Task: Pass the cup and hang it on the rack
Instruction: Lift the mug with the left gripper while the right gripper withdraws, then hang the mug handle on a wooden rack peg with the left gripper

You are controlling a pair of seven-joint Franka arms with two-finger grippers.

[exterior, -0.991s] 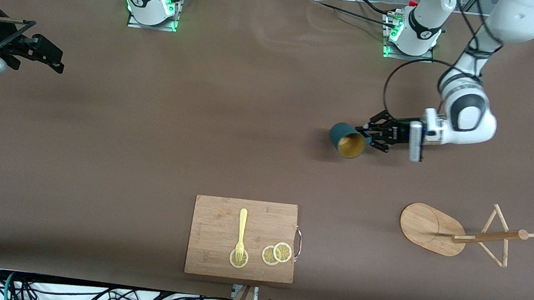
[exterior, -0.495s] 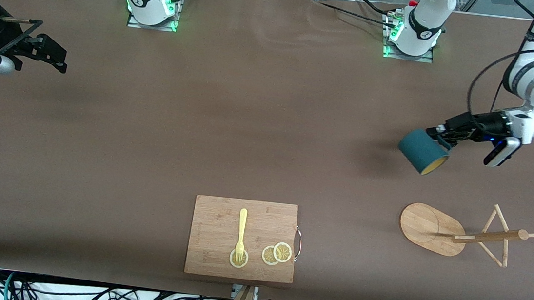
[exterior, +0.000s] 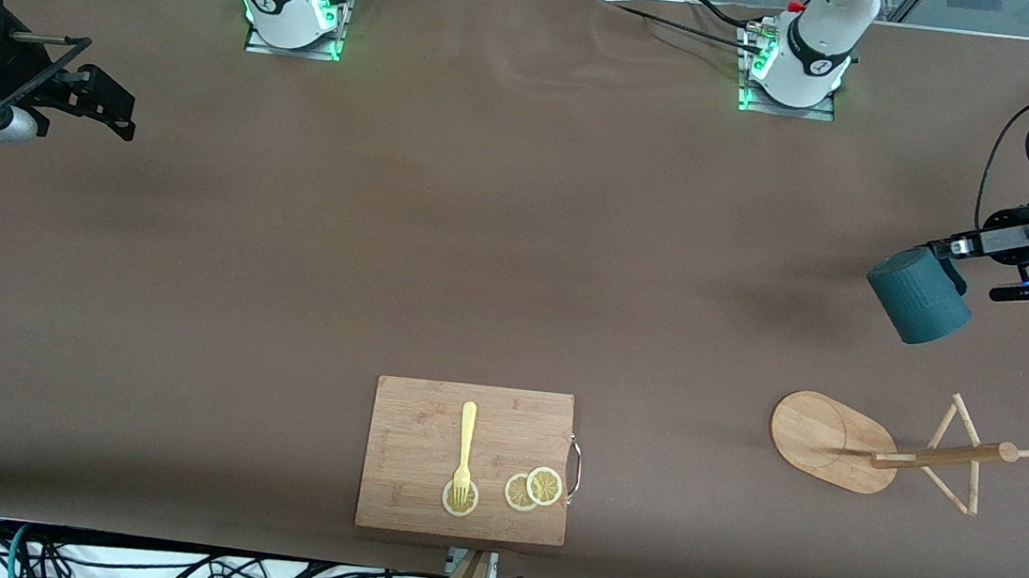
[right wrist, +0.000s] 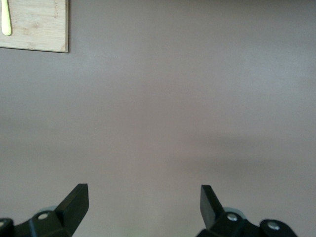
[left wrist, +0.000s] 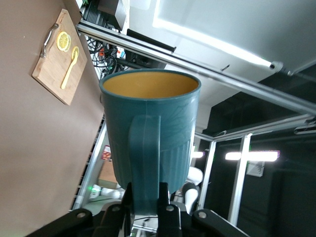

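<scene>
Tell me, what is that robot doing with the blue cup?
The left gripper holds the cup by its handle, up in the air over the left arm's end of the table. The wooden rack where the cup should hang stands on the table nearer the front camera, with nothing on its pegs yet. The right gripper waits open at the right arm's end of the table. A cutting board with a fork and lemon slices lies untouched.

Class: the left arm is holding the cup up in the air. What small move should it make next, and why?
Probably carry the cup toward the rack: the left gripper is shut on its handle, up over bare table, not yet at the pegs. The right gripper waits open.
</scene>
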